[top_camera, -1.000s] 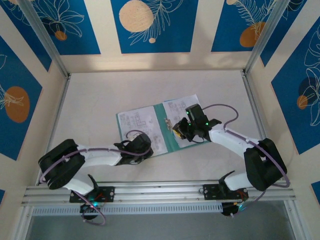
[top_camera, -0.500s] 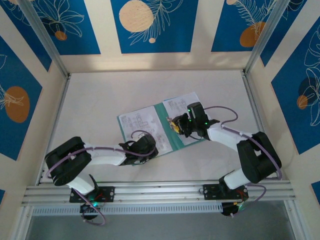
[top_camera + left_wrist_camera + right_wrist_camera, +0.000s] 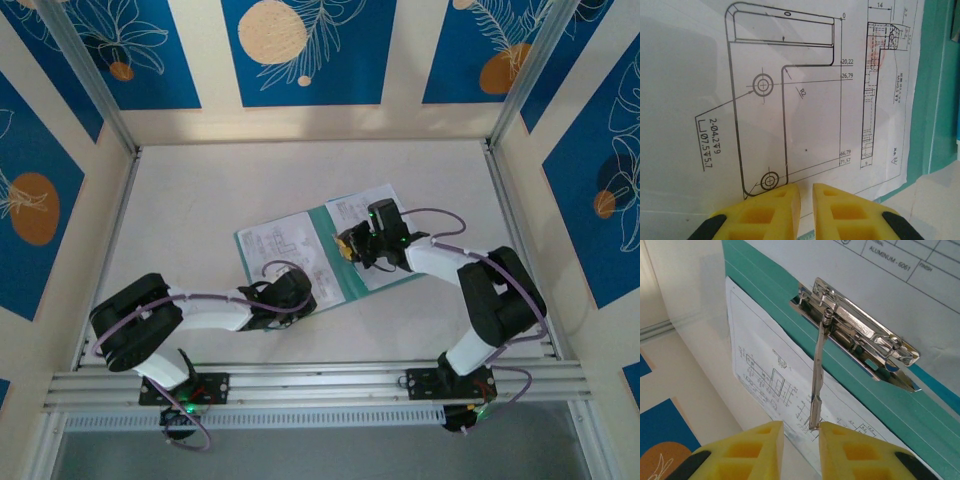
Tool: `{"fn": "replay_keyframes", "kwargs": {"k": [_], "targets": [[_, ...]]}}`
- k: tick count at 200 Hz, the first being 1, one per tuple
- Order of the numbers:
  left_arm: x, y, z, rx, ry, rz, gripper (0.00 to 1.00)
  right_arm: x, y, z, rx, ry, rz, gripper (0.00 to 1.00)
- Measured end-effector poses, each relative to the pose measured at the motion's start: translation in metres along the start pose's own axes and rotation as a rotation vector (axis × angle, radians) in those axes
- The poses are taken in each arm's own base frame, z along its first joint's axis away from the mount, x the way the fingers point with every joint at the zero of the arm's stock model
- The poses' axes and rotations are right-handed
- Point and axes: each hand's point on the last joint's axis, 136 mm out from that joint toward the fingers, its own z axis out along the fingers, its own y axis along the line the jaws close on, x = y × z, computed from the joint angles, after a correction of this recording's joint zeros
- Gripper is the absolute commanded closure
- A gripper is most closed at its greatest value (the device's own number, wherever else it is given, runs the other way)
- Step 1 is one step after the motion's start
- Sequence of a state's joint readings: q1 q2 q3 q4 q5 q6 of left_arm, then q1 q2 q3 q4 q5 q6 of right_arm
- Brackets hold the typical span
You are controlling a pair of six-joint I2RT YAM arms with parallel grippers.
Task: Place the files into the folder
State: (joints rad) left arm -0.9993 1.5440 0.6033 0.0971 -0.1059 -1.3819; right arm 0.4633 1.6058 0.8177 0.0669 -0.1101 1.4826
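An open teal folder (image 3: pixel 340 280) lies at the middle of the pale counter (image 3: pixel 200 200), spread flat, with the files (image 3: pixel 280 245) on it: one printed sheet on its left leaf, another on its right leaf, whose far corner overhangs the folder's far edge. The left gripper (image 3: pixel 295 290) sits low at the near edge of the left sheet; in its wrist view the yellow fingers (image 3: pixel 767 212) are drawn almost together over a drawing of an L-shaped bracket, with only a slim gap between them and nothing seen in it. The right gripper (image 3: pixel 352 247) hangs at the folder's spine, beside the silver clip (image 3: pixel 855 330). The clip's thin lever (image 3: pixel 817 375) stands raised, and its tip reaches between the right fingers (image 3: pixel 760 447), which stand apart and are not clamped on it. Teal card shows as a strip between the two sheets.
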Motion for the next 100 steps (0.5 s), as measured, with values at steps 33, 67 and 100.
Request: {"fn": "replay_keyframes", "kwargs": {"k": [33,67,100], "targets": [[0.0,0.0,0.0,0.0,0.0,0.0,0.84,-0.0004,-0.0048,0.0038,0.015,0.004,0.011,0.8],[-0.0001,0.0,0.0,0.0,0.0,0.0,0.84,-0.0004,-0.0047,0.0037,0.015,0.004,0.018,0.84],[-0.0001,-0.0002,-0.0002,0.001,0.0,0.0,0.84,-0.0004,-0.0047,0.0037,0.015,0.004,0.018,0.86]]}}
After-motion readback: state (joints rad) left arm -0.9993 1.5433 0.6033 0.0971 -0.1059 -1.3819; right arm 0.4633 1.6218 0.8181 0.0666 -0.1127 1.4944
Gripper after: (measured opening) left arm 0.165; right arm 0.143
